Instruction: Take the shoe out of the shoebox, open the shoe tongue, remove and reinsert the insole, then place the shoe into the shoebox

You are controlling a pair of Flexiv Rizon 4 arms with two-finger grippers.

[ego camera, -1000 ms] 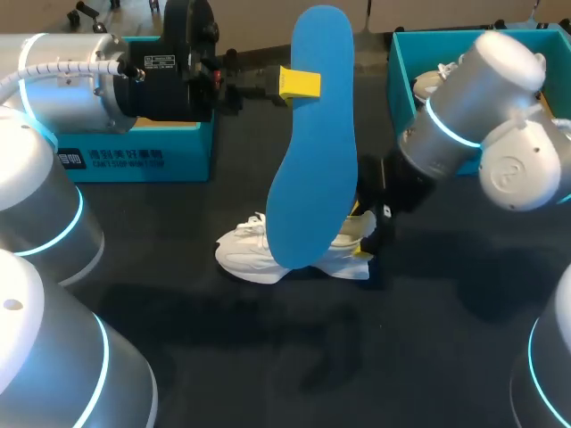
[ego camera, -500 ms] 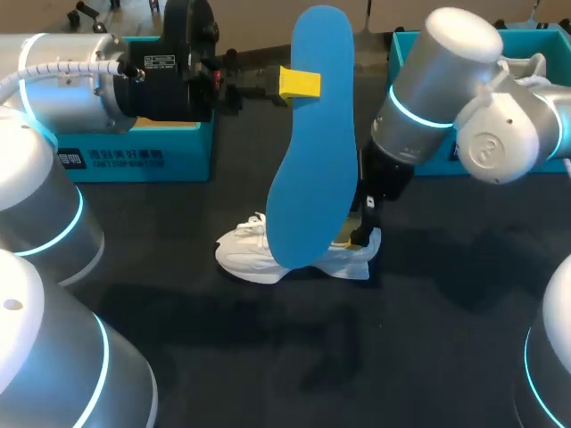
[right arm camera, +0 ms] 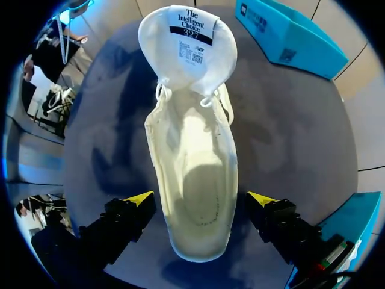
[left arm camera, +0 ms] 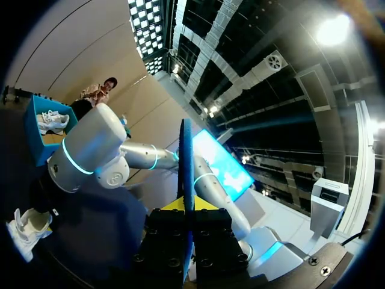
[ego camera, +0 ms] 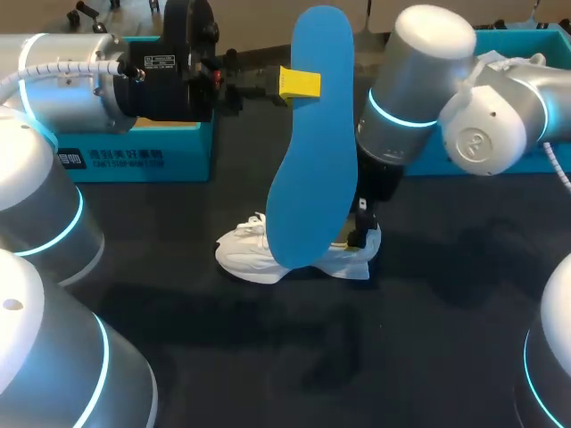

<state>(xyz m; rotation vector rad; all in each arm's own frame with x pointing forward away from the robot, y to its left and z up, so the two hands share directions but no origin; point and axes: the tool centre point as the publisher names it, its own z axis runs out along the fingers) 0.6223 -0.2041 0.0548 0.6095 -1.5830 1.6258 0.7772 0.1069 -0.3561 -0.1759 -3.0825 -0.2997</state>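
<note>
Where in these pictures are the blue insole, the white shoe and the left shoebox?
blue insole (ego camera: 312,152), head view, middle of its flat face.
white shoe (right arm camera: 192,180), right wrist view, bare inner footbed.
left shoebox (ego camera: 134,159), head view, front wall.

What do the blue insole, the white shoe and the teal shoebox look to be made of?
Blue insole: likely foam. It is matte, thin when seen edge-on in the left wrist view, and held upright without flopping.
White shoe: probably a synthetic textile upper with a fabric lining. A line of small stitch-like dots runs around the bare footbed.
Teal shoebox: seems to be cardboard. It is matte, with straight folded edges.
</note>
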